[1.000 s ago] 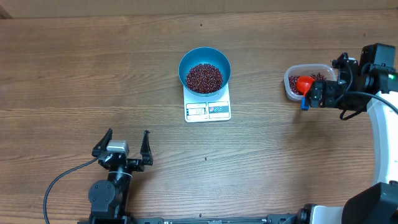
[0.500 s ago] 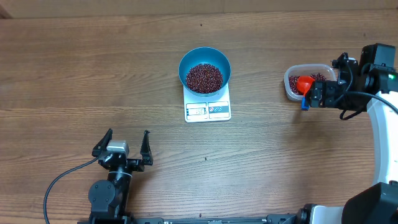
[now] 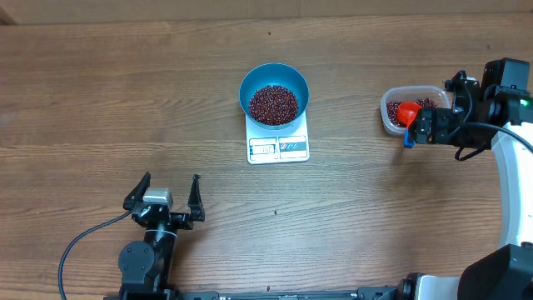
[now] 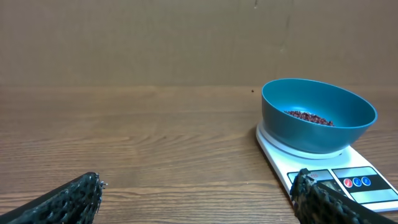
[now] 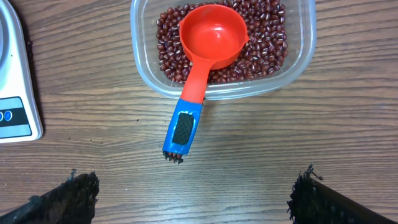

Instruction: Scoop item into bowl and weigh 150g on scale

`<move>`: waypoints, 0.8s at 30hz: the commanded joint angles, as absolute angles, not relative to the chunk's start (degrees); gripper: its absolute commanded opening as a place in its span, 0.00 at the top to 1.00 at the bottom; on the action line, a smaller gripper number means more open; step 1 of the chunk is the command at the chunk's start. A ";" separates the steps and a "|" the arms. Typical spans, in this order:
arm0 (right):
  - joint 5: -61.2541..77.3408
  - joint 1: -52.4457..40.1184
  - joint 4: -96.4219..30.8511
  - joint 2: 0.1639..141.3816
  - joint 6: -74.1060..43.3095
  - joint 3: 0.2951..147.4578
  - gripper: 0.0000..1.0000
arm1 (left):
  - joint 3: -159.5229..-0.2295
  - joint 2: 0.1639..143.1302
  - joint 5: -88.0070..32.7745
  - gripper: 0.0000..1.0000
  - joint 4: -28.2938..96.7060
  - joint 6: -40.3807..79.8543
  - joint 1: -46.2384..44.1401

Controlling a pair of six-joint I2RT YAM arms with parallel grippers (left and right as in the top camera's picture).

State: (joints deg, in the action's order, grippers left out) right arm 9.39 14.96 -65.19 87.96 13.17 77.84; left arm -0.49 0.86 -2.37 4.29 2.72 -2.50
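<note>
Overhead, across the last second: no difference found.
Left gripper (image 3: 171,179): no shift; jaws as wide apart as before.
Right gripper (image 5: 196,190): no shift; jaws still wide, holding nothing.
Small dark red-brown beans (image 3: 274,104) in round deep blue plastic bowl (image 3: 248,87): heap unaltered.
Small red plastic scoop (image 5: 211,34): lies as before in clear rounded plastic tub (image 5: 140,56).

Nothing legible from where I stand: the scale (image 3: 278,147) has a display window (image 3: 263,149) too small and blurred for any digits, and the print on its button panel (image 4: 357,182) is too tiny to read
</note>
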 commanded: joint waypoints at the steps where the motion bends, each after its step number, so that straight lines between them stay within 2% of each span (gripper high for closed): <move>1: 9.06 15.07 -64.86 87.13 13.39 79.48 0.00 | -0.27 0.23 -2.39 0.00 4.38 1.23 -2.17; 13: 9.08 15.07 -63.75 87.09 13.37 79.48 0.00 | -0.27 0.23 -2.39 0.01 4.38 1.23 -2.17; 19: 13.91 15.07 -61.73 84.29 13.34 79.40 0.00 | -0.27 0.23 -2.39 0.00 4.38 1.23 -2.17; 24: 17.58 15.07 -53.32 80.03 13.39 75.55 0.00 | -0.27 0.23 -2.39 0.00 4.38 1.23 -2.17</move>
State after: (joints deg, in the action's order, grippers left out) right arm 13.96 14.96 -56.31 84.36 13.30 77.28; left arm -0.49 0.86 -2.37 4.27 2.70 -2.50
